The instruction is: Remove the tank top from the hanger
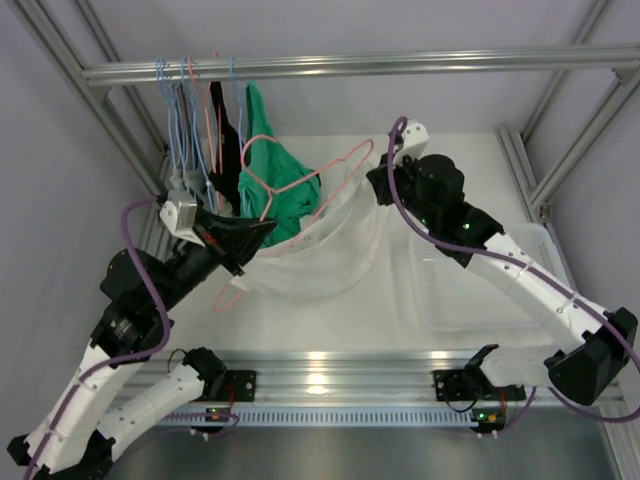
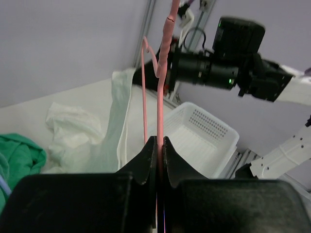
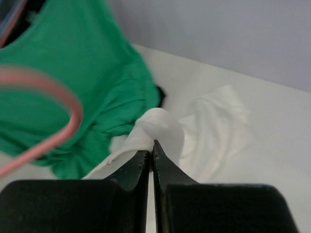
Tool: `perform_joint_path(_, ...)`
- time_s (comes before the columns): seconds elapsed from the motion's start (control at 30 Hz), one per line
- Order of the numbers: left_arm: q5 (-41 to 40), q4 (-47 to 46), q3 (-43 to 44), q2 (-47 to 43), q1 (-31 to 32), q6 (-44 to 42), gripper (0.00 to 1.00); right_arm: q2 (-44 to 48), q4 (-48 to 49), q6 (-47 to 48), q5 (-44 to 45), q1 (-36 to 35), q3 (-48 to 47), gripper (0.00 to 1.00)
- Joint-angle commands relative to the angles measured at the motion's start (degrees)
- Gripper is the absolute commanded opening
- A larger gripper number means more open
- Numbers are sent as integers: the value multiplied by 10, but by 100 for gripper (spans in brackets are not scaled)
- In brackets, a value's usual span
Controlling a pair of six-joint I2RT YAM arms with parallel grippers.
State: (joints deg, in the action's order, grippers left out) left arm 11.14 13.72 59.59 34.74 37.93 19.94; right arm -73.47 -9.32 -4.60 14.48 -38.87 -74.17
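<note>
The white tank top (image 1: 335, 255) is draped on the pink hanger (image 1: 340, 163), with most of it held up in the air between the hanger and my right gripper. My left gripper (image 1: 265, 232) is shut on the hanger's wire (image 2: 160, 116), which runs straight up from its jaws. The tank top lies to the left in that view (image 2: 77, 131). My right gripper (image 1: 376, 182) is shut on a bunched strap or edge of the tank top (image 3: 155, 128), held up at the hanger's far right end. The hanger's pink curve shows at the left of the right wrist view (image 3: 53, 94).
A green garment (image 1: 278, 185) hangs right behind the hanger, and shows close by my right gripper (image 3: 82, 77). The rail (image 1: 350, 66) carries several more hangers and dark clothes at the back left. A white basket (image 1: 470, 290) stands on the right of the table (image 2: 204, 133).
</note>
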Motion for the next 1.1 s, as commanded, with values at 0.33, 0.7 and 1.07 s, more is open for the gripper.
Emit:
perform_joint_path(0.33,-11,-513,9,189,2,-20,0,132,258,-244,-354,-79,264,0)
perform_joint_path(0.7,-27,-555,62,255,2,-41,0,111,64,-178,-148,-80,337,0)
perform_joint_path(1.07,72,-736,-14,272,3,-9,0,13,288,-262,-188,-197,396,0)
